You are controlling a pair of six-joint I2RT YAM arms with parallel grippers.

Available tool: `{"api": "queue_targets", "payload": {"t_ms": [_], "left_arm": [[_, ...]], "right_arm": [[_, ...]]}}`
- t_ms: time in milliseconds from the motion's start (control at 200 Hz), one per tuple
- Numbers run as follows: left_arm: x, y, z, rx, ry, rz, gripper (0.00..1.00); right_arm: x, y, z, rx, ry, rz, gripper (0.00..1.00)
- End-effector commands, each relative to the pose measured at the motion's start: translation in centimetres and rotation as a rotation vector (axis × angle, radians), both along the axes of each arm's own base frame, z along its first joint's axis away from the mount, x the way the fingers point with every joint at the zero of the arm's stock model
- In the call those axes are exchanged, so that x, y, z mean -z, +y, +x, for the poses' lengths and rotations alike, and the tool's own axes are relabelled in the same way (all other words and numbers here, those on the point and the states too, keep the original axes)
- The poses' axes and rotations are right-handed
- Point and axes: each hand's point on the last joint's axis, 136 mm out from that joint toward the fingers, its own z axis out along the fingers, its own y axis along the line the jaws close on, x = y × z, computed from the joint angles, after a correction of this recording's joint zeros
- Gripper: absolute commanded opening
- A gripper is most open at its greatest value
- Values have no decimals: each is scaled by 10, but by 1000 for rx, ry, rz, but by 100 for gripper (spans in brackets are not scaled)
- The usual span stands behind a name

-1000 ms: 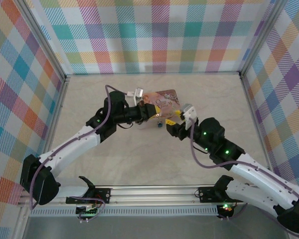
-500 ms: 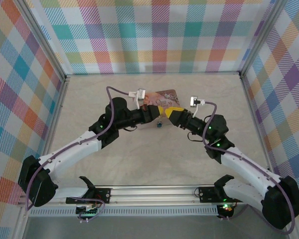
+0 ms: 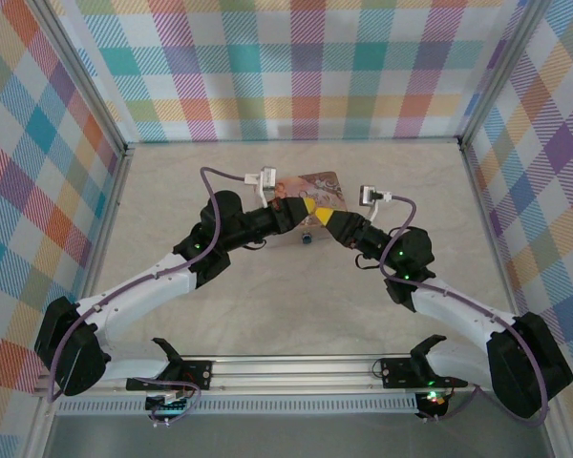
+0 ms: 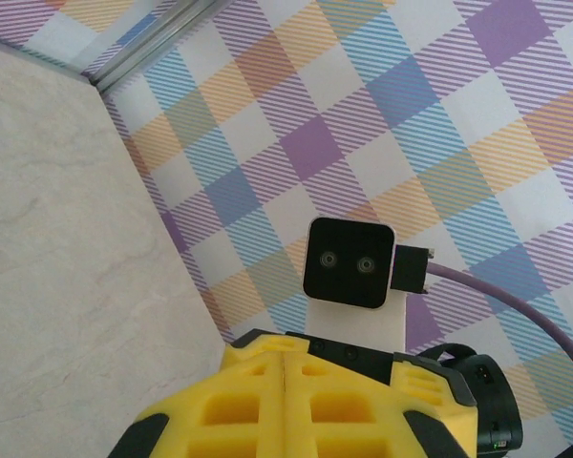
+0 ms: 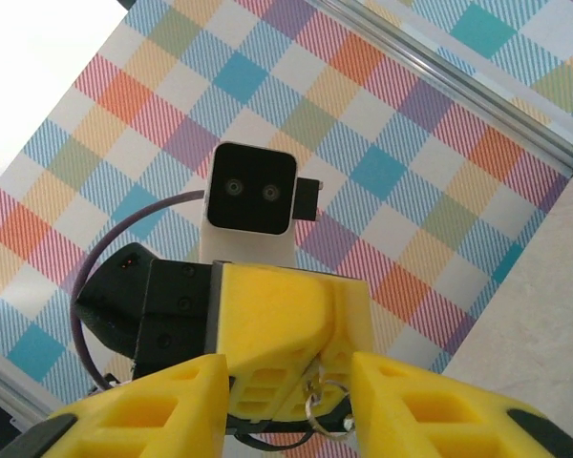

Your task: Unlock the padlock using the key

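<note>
The tiny dark padlock (image 3: 307,236) with a bluish spot lies on the table just below the spot where both grippers meet. My left gripper (image 3: 304,209) is shut. In the right wrist view its yellow fingers (image 5: 286,315) pinch the key (image 5: 316,380), a small metal sliver with a wire ring hanging from their seam. My right gripper (image 5: 288,370) is open, one finger on each side of the left fingertips and the key. In the top view the right gripper (image 3: 325,218) points left, tip to tip with the left one. In the left wrist view the left gripper (image 4: 285,351) shows closed pads.
A pink floral tin (image 3: 317,185) lies just behind the grippers. Plaid walls enclose the beige table (image 3: 296,296) on three sides. The right wrist camera (image 4: 349,262) faces the left wrist view at close range. Purple cables loop off both wrists.
The right arm has stretched up and left and turned its wrist, bringing its open fingers round the left gripper's tips. The left arm has barely shifted; the padlock stays put.
</note>
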Motion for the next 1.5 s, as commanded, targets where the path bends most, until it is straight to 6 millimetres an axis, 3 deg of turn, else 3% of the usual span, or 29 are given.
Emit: {"api": "queue_targets", "payload": {"t_ms": [0, 265, 595, 720, 870, 1015, 1050, 1095, 1180, 1250, 1340, 1495], "left_arm": [[-11, -2, -6, 3, -30, -42, 0], [-9, -10, -8, 28, -24, -49, 0], [-8, -10, -10, 29, -27, -49, 0], [-9, -11, -12, 30, -34, -56, 0], [-11, -14, -15, 45, -42, -56, 0], [-7, -12, -16, 39, -36, -40, 0], [-6, -10, -15, 31, -33, -34, 11], [-4, -6, -14, 9, -26, -16, 36], [-3, 9, -11, -42, -33, 4, 51], [-3, 21, -10, -73, -34, 15, 58], [4, 35, -9, -106, -28, 63, 59], [40, 56, -2, -200, 31, 210, 65]], "right_arm": [[-10, 0, -13, -39, -37, 31, 41], [-11, 3, -11, -36, -37, 29, 40], [-7, 9, -8, -52, -16, 21, 17], [-7, 10, -5, -51, -3, 21, 14], [-2, 9, 0, -23, 19, 18, 0], [1, 8, 2, -8, 24, 2, 0], [3, 8, 2, -5, 26, -6, 0], [4, 6, 2, 1, 25, -15, 0], [10, 1, 0, 16, 25, -43, 0], [15, -7, -1, 38, 28, -66, 0], [17, -17, -4, 62, 27, -99, 0], [35, -41, 9, 168, 71, -245, 0]]}}
